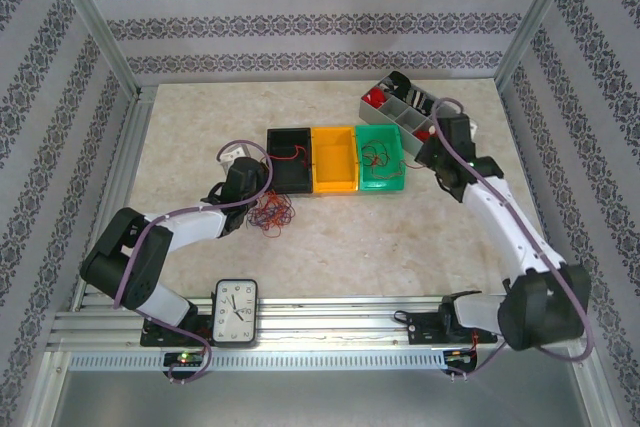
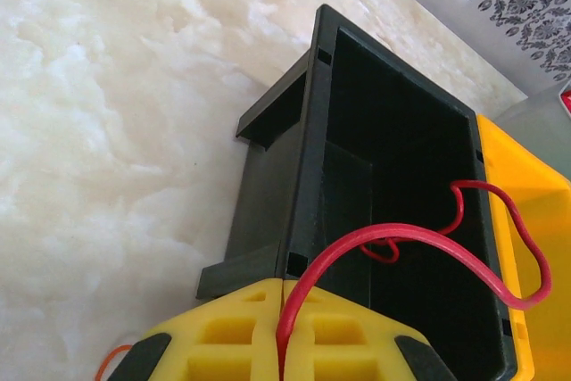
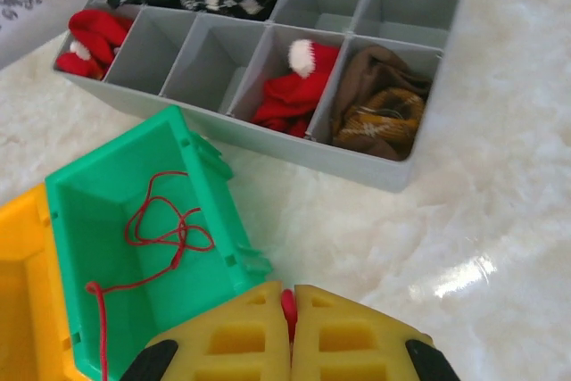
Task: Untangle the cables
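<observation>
1. Nearest me, a clock lies flat on the metal rail between the two arm bases.
2. The table is pale, marbled beige and glossy.
3. A loose bunch of red, orange and dark cables lies on it, just in front of the black bin.
4. My left gripper is closed on a red cable, which arches up over the rim and into the black bin.
5. The black, yellow and green bins sit side by side, touching.
6. My right gripper is closed too, with a red cable end nipped between its pads, just right of the green bin. A curled cable, also red, lies inside that bin.
7. Beyond it, a grey tray sits at an angle near the far right corner, with red, black and brown items in its compartments.
8. White panels with grey floral bands close in the back and sides, held by metal posts.
</observation>
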You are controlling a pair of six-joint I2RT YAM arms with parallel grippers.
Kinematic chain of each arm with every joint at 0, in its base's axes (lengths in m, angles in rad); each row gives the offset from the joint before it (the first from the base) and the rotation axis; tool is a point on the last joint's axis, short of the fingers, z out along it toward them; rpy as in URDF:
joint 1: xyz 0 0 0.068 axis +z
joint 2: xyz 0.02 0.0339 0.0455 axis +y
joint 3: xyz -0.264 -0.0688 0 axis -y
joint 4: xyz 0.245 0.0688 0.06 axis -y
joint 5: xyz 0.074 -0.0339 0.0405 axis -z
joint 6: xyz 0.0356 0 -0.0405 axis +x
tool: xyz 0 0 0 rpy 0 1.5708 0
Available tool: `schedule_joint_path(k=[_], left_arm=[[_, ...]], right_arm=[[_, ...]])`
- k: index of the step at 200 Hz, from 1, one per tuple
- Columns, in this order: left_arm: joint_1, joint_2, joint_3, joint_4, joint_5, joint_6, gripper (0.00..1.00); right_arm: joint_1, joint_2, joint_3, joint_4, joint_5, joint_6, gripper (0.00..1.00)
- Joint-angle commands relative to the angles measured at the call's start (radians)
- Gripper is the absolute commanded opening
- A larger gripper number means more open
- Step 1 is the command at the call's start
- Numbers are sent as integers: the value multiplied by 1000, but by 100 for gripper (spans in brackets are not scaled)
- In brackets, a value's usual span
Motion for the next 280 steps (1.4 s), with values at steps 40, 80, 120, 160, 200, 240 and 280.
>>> schedule_joint_path(k=[40,80,120,160,200,240,280], left_arm=[[-13,33,12,64,32,2,0],[-13,50,20,70,46,3,0],[-13,61,28,62,52,11,0],[-13,72,40,52,52,13,0],[-13,89,60,40,60,15,0],[-13,104,76,28,68,14,0],[-13,106,91,13,67,20,0]], right_arm=[[71,207,161,25,60,-91,0],[93,345,238,41,36,-135,0],[115,477,335,13,77,-162,0],[142,598,414,-11,83,-198,0],[166,708,462,-35,69,-206,0],[176,785,491,-41,17,-187,0],[162,841,506,-34,-45,-154,0]])
